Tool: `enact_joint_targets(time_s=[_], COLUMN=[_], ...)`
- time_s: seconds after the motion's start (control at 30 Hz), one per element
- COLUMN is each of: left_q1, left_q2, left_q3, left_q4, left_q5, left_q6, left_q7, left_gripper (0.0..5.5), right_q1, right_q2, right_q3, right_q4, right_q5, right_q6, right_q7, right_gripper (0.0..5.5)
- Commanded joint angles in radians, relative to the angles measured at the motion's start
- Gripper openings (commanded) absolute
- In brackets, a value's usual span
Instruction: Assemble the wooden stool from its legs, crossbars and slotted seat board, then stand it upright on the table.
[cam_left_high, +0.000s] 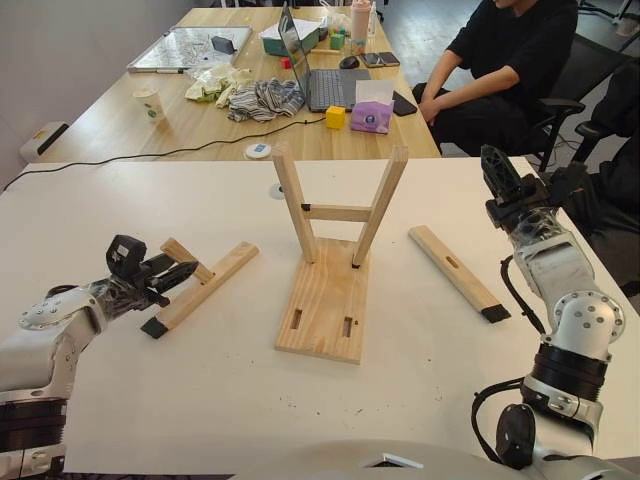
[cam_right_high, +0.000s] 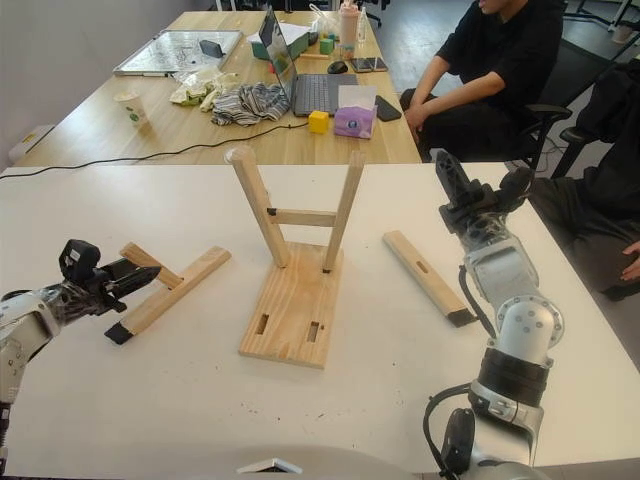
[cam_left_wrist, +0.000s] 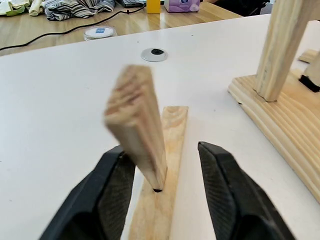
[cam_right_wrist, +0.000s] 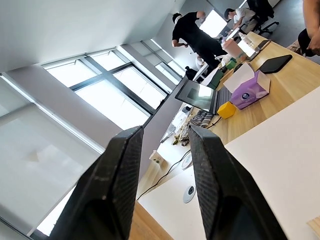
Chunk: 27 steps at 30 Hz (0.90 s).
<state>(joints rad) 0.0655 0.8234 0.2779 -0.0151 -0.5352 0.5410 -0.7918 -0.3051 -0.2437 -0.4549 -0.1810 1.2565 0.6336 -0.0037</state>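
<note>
Left tool (cam_left_high: 183, 270): released, low over the worktop (cam_left_high: 120, 400). Its fingers (cam_left_wrist: 112, 192) straddle the short crossbar (cam_left_high: 185, 257), one pad close against it and the other apart, with nothing clamped.
Left leg (cam_left_high: 205, 288): flat on the worktop, left of the seat board. The short crossbar is plugged into its slot and slants upward.
Seat board (cam_left_high: 325, 305): flat mid-worktop. Two standing legs (cam_left_high: 292, 205) sit in its far slots, tied together by a fitted crossbar (cam_left_high: 338, 212). The two near slots are empty.
Loose leg (cam_left_high: 458, 270): flat to the right of the board, well apart from it, slot facing up.
Right tool (cam_left_high: 493, 168): raised in the air at the right, fingers apart, carrying nothing.
Step in hand: probably building the second leg pair, since one pair is already seated.
Next move: close on the left leg's black-tipped near end and join the short crossbar's free end squarely to the loose leg's slot. Then seat the pair in the near slots.
</note>
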Motion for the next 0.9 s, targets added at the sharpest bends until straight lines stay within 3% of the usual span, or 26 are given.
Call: enact_joint_targets(time_s=[0.03, 0.47, 0.67, 0.9], left_q1=[0.146, 0.068, 0.035, 0.057], left_q2=[0.07, -0.004, -0.023, -0.034], left_q3=[-0.009, -0.028, -0.073, -0.053], left_q4=[0.031, 0.278, 0.395, 0.391], left_q5=[0.031, 0.175, 0.247, 0.225], left_q6=[0.023, -0.203, -0.277, -0.282], left_q7=[-0.115, -0.095, -0.1, -0.125], left_gripper=[2.83, 4.75, 4.75, 3.87], right_q1=[0.025, 0.011, -0.001, -0.018], right_q2=[0.013, 0.004, -0.005, -0.012], right_q3=[-0.016, 0.009, 0.023, 0.04], right_q4=[-0.032, -0.016, -0.01, 0.007], right_q5=[-0.001, -0.005, -0.012, -0.026], right_q6=[-0.022, -0.019, -0.016, -0.013], right_q7=[-0.018, -0.011, -0.002, 0.012], right_gripper=[1.64, 1.64, 1.64, 1.64])
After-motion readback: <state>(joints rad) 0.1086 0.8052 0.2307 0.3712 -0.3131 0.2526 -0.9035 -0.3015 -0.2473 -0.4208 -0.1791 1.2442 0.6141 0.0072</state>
